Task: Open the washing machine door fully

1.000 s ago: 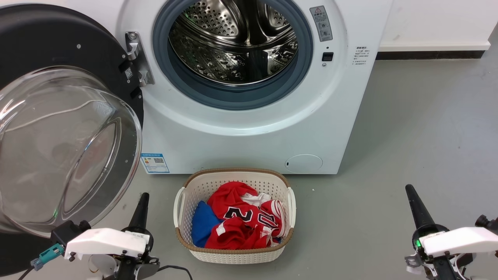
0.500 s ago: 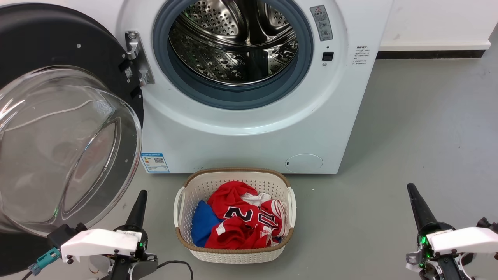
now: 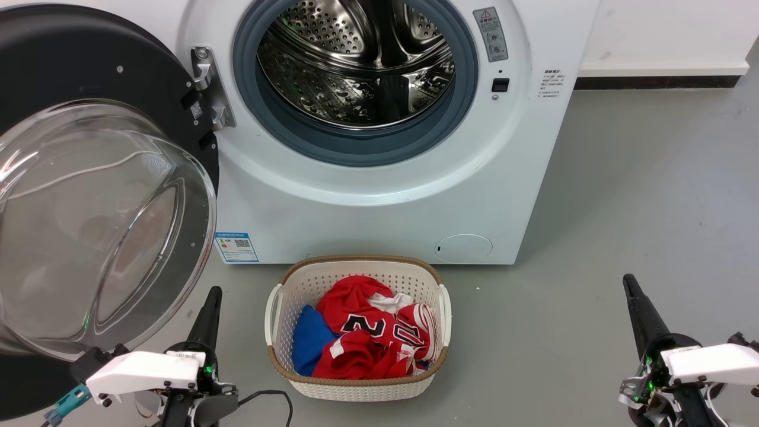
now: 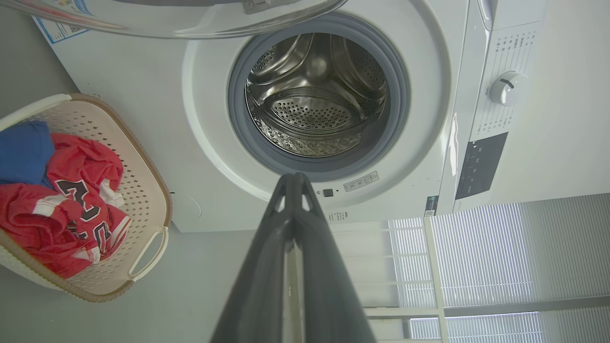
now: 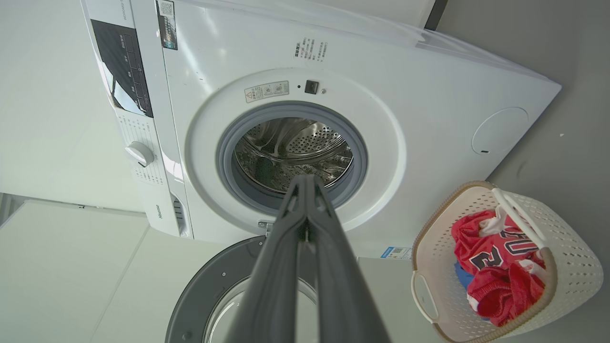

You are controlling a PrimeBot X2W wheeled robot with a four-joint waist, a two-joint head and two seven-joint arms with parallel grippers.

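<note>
White basket before the washing machine holds a red jersey numbered 20 and blue cloth; we cannot read the blue sticker. The washing machine door stands wide open at left. Our left gripper and right gripper are pinched closed, empty.

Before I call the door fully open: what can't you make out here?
Head view: the washing machine door runs off the left edge, so its far rim and swing angle are hidden.
Left wrist view: the top edge cuts the door to a sliver.
Right wrist view: the bottom edge and the right claw's fingers hide much of it.
Warning label: print too small.
</note>
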